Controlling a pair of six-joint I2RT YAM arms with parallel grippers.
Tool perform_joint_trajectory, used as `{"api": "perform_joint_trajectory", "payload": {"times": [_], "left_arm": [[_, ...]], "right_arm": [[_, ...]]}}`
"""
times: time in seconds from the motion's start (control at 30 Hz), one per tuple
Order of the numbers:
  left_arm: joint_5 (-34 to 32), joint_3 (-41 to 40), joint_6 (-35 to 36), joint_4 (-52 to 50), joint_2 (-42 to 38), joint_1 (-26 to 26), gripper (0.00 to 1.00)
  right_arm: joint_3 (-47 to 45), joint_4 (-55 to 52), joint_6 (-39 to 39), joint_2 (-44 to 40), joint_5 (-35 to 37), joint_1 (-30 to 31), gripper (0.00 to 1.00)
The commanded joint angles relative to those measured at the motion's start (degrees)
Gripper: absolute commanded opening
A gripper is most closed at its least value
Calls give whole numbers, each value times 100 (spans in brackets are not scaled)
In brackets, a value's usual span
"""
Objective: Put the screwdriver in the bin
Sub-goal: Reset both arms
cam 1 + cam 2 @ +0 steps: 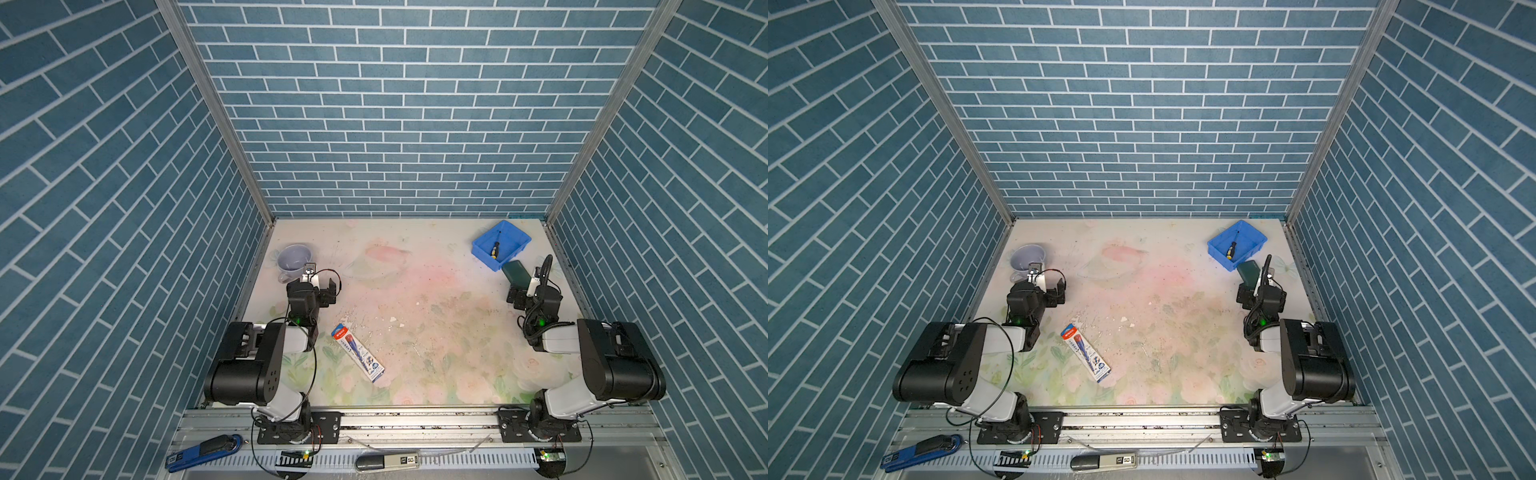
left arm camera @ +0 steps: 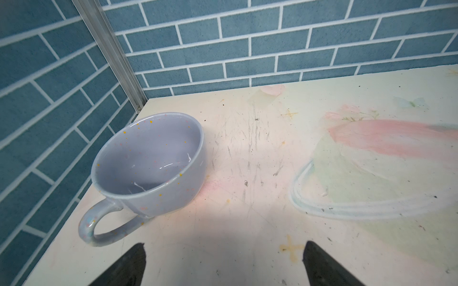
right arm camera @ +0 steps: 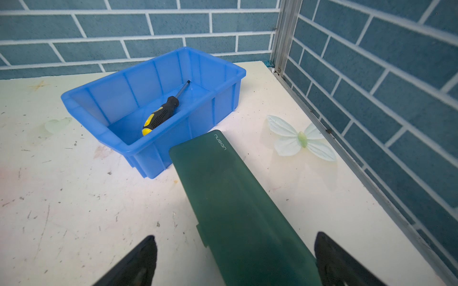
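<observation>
- We find the screwdriver lying flat inside the bin.
- We note the right gripper spread wide over the dark green slab.
- We find the left gripper equally wide.

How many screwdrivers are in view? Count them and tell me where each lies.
1. The screwdriver lies flat inside the blue bin, in the far right corner of the table. No other shows.

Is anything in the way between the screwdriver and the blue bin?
No, nothing. The screwdriver already lies inside the bin, on its floor. The dark green case sits just outside it.
</observation>
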Motion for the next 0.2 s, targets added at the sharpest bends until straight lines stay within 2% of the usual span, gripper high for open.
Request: {"api": "perform_joint_trajectory", "payload": {"times": [0.0,0.17], "left_arm": [[-45,33,-34,-48,8,24,100],[-43,26,-34,-47,8,24,100]], "right_arm": [[174,-38,-59,17,-36,-12,98],[176,-62,-63,22,-41,-11,98]]}}
